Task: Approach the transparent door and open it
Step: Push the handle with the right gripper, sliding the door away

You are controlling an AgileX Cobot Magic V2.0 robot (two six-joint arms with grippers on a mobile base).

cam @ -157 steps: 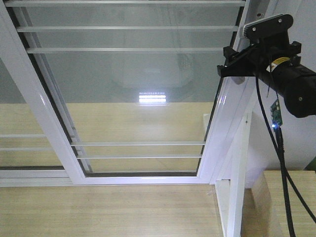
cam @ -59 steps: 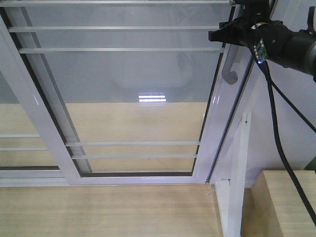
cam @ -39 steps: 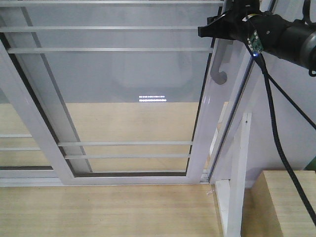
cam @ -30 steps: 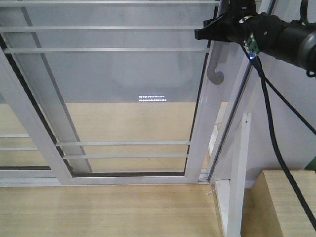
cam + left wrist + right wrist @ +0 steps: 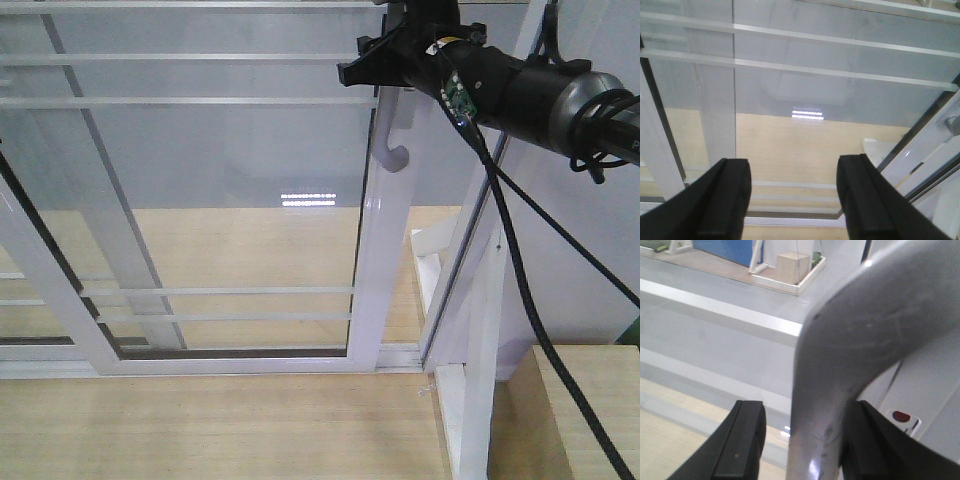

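Note:
The transparent door is a clear glass panel in a white frame with thin horizontal bars. Its right rail stands well left of the slanted outer frame post, leaving a gap. The curved grey handle hangs on that rail. My right gripper is at the top of the handle. In the right wrist view the handle passes between the open fingers, against the right one and apart from the left. My left gripper is open and holds nothing, facing the door glass.
A second white-framed glass panel overlaps behind the door on the left. A white upright post and a wooden box stand at the lower right. Black cables hang from the right arm. A wooden surface lies below.
The door has slid left with my right gripper at its handle. A gap has opened between the door's right rail and the outer frame post.

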